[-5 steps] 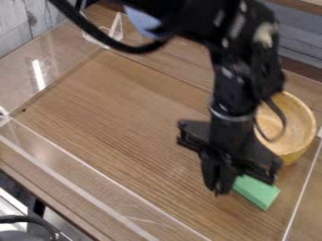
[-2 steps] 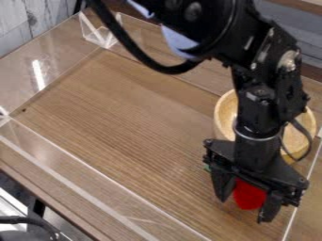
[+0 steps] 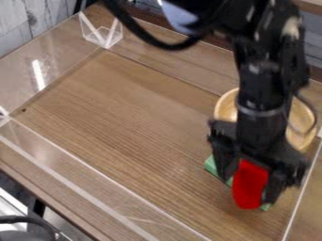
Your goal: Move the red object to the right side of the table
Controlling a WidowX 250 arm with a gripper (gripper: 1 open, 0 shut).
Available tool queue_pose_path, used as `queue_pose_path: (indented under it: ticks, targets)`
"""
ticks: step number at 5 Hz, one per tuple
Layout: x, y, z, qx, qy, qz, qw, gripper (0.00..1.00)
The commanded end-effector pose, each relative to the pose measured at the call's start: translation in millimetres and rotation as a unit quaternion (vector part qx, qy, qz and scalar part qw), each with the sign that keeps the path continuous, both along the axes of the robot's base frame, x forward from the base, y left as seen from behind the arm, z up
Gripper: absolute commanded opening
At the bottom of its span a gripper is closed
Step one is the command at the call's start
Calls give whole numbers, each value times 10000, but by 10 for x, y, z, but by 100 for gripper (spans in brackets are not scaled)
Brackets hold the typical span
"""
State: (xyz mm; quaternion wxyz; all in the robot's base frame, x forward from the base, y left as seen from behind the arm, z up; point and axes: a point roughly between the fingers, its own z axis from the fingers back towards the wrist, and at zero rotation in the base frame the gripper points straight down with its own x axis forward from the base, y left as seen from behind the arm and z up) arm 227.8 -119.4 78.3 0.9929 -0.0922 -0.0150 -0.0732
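Note:
The red object [image 3: 251,186] is a small red piece near the table's right wall, low between the fingers of my gripper [image 3: 255,179]. The gripper points down over it with its jaws spread, one black finger [image 3: 224,169] on each side of the red piece with gaps showing. Whether the red object rests on the wood or on something under it I cannot tell. The brown wood-grain table [image 3: 113,113] stretches off to the left.
A round wooden bowl [image 3: 302,132] stands just behind the gripper at the right edge. A patch of green [image 3: 213,168] shows at the gripper's left side. Low clear acrylic walls [image 3: 75,179] border the tabletop, and the right wall is very close to the gripper.
The arm has moved right, toward the bowl and the right wall. The jaws have spread apart, and the red object now shows between them. The green block now only partly shows where it lay.

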Motion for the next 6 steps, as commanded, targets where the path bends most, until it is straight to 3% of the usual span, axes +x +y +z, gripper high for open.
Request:
queue_pose_path:
  ticks: [1,2,4,6]
  targets:
    - [65,12,218,-168,-354,-64,9992,100]
    - [32,46,290,-184,-346,-41,9992,100]
    - [207,125,215,-247,-316,-22,9992,100]
    - [198,176,139,-263,-252,151,9992,100]
